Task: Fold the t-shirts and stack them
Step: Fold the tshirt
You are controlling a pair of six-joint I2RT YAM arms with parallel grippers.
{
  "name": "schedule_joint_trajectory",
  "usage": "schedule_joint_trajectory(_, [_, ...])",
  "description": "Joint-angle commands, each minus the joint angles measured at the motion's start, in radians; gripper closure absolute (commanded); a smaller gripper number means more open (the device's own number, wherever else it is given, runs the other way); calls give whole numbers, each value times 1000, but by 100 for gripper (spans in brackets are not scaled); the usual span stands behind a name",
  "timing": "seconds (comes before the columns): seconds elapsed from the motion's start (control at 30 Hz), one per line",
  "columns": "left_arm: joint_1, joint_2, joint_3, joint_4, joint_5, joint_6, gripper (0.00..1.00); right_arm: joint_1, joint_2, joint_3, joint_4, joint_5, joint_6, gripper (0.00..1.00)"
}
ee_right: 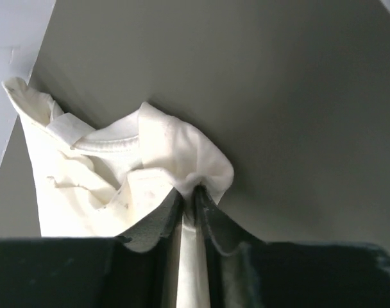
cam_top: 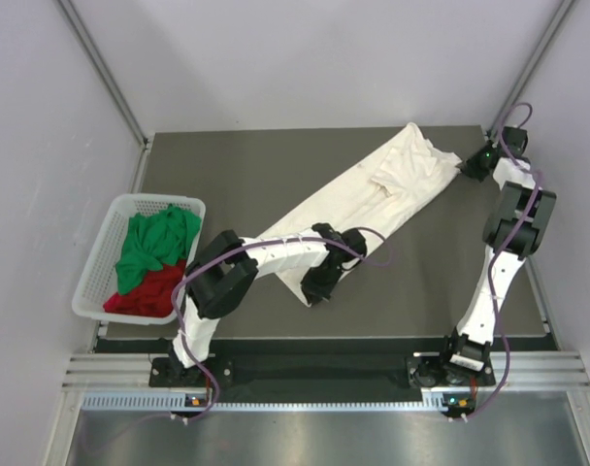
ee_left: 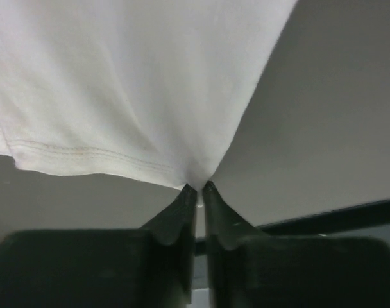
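- The cream-white t-shirt [cam_top: 373,189] lies drawn out in a long diagonal band across the grey surface [cam_top: 421,282], running from near the front middle up toward the far right corner.
- The left tool [ee_left: 196,187] has its jaws pressed nearly together on the lower end of that shirt. In the left wrist view the cloth fans out from the pinch, with the stitched hem running off to the left.
- The right tool [ee_right: 190,191] is likewise closed narrowly on a bunch of the same shirt at its far end (the ribbed neckline sits just left of the pinch), and a strip of cream cloth shows between the jaws.
- Between the two tools the shirt is narrow and creased near the left arm, then wider and rumpled toward the collar end.
- A white mesh basket [cam_top: 96,262] stands at the left edge of the surface, well apart from the cream shirt.
- In the basket the green t-shirt [cam_top: 149,243] lies crumpled at the far side, and the red t-shirt [cam_top: 149,291] is bunched at the near side, touching it.
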State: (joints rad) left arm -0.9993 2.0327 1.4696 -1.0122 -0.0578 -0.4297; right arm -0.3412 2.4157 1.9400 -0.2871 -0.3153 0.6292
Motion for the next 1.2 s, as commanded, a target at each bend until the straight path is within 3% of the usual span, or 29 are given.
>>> schedule_joint_trajectory(0.0, [-39,8,92,-51,105,-125,81,13,3,74,3,19,-20,84])
schedule_joint_trajectory(0.07, [-41,-3,121,-36,139,-145,76,16,-12,73,-21,42,-26,69])
schedule_joint_trajectory(0.1, [-41,-14,135,-29,145,-146,70,15,-36,71,-38,44,-26,58])
schedule_joint_trajectory(0.13, [-39,-17,150,-31,136,-141,62,18,-52,70,-50,57,-26,53])
schedule_joint_trajectory(0.27, [7,-12,262,-62,82,-71,56,18,-154,39,-147,85,-20,41])
schedule_joint_trajectory(0.4, [176,-29,299,-52,73,23,56,39,-341,-88,-208,93,-26,34])
schedule_joint_trajectory(0.6, [474,-98,209,84,128,121,53,88,-570,-324,-267,113,-78,32])
schedule_joint_trajectory(0.7, [560,-88,161,109,112,164,51,114,-668,-452,-273,96,-108,32])
schedule_joint_trajectory(0.93, [634,-63,88,145,191,230,48,180,-857,-738,-224,47,-157,32])
schedule_joint_trajectory(1.17, [669,-36,70,146,204,267,47,232,-920,-823,-196,21,-168,32])
